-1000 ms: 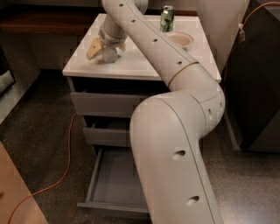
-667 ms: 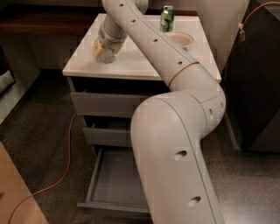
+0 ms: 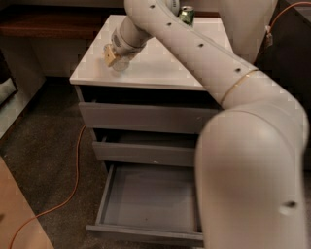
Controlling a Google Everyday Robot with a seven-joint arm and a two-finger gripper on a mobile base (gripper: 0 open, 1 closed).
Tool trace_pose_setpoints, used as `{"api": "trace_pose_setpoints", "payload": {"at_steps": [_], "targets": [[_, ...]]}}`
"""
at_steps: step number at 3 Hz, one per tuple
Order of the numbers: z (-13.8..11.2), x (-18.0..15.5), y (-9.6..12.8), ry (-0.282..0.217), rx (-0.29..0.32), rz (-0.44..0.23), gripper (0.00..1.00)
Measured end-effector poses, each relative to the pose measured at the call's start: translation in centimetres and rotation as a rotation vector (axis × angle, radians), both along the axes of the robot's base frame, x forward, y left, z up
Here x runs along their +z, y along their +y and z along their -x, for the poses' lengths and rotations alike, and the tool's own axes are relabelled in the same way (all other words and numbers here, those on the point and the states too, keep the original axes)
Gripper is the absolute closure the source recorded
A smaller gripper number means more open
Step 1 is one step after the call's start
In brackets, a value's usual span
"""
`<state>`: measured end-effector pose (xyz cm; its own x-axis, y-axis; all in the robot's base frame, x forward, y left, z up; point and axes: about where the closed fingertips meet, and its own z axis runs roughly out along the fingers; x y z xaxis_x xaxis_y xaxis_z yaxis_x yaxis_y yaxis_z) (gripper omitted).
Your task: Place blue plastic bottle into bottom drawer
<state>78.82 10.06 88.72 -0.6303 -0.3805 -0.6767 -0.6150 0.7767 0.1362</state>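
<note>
The blue plastic bottle [image 3: 121,63], small, clear and greyish, is at the front left of the white cabinet top [image 3: 160,68]. My gripper [image 3: 115,57] reaches down onto it from the upper right and is shut on it, with a tan fingertip [image 3: 109,54] showing on the bottle's left. The bottle is low, at or just above the top. The bottom drawer [image 3: 150,199] is pulled open below, wide, shallow and grey inside, with nothing in it.
A green drink can [image 3: 186,14] stands at the back of the cabinet top. The middle drawer [image 3: 146,153] is slightly open and the top drawer [image 3: 146,116] is too. My large white arm [image 3: 243,146] covers the right side. An orange cable [image 3: 73,180] lies on the floor at left.
The gripper has stayed at the bottle on the cabinet's front left, shifting only slightly. The drawers have not moved.
</note>
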Motion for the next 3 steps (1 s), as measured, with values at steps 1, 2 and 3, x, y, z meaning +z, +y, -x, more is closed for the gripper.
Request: {"api": "trace_pose_setpoints", "payload": {"at_steps": [1,2,3], "targets": [[6.4,1.3,-1.0,-0.021,0.173,-0.023,1.0],[11.5,1.3,-3.3,-0.014,0.33,-0.045,1.0],[15.5,1.0,-5.8,0.0,0.482,-0.085,1.0]]}}
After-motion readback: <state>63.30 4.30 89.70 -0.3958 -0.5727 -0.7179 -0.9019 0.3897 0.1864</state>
